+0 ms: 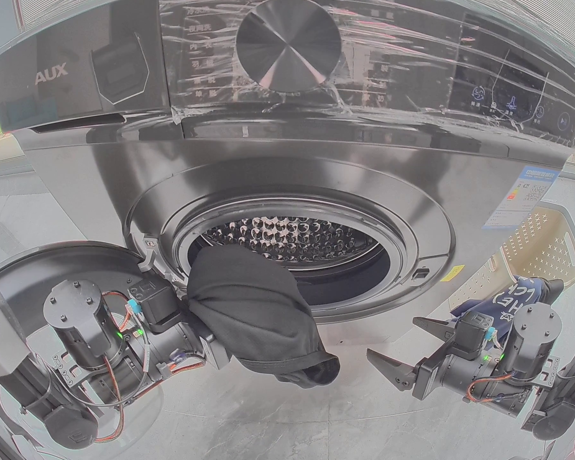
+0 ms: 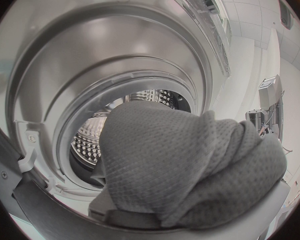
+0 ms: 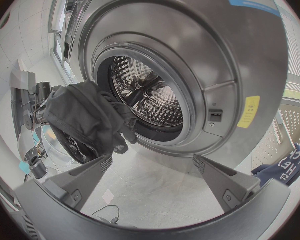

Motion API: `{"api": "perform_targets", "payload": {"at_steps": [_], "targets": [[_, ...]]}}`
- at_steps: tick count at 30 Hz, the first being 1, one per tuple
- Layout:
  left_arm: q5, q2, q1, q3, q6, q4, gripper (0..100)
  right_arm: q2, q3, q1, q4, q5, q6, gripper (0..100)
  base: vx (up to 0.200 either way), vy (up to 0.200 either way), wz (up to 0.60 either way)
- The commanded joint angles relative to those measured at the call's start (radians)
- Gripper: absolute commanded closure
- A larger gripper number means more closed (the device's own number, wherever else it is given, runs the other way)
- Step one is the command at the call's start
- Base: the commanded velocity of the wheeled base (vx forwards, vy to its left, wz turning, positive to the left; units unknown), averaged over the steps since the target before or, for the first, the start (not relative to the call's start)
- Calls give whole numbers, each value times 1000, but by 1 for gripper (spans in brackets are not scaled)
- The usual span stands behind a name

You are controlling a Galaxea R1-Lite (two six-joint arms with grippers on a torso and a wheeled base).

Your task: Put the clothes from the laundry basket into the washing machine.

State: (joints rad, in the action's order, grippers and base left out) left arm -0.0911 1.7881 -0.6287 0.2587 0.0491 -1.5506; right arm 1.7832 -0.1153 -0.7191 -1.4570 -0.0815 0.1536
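My left gripper [image 1: 236, 327] is shut on a black garment [image 1: 255, 308], which drapes over its fingers and hides them. It holds the cloth at the lower left rim of the washing machine's open drum [image 1: 294, 237], partly over the opening. In the left wrist view the mesh fabric [image 2: 176, 164] covers the jaws in front of the drum [image 2: 86, 140]. Low and to the right of the machine, my right gripper [image 1: 395, 340] stands open and empty, its fingertips [image 3: 103, 162] spread wide. Behind it a navy printed garment [image 1: 511, 301] hangs from the beige laundry basket [image 1: 546, 244].
The round machine door [image 1: 57, 269] is swung open to the left, just behind my left arm. The floor [image 1: 338, 410] in front of the machine is grey tile. A yellow sticker [image 3: 249, 111] sits to the right of the door latch [image 3: 216, 115].
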Motion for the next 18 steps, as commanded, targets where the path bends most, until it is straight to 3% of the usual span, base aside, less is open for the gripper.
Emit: {"api": "perform_targets", "payload": {"at_steps": [1,8,11,18], "targets": [[1,11,-8,2,1,0,100,-4,3,-14,0,-1,1,0,0,0,0],[2,25,-17,-16,18,0,100,-2,11,-17,0,0,1,0,0,0,0],[11,42,-58,-12,37,0,100,-11,11,-29,0,-3,3,0,0,0,0],[16,169,-78,134,29,0,100,-33,34,-59,0,0,-3,0,0,0,0]]}}
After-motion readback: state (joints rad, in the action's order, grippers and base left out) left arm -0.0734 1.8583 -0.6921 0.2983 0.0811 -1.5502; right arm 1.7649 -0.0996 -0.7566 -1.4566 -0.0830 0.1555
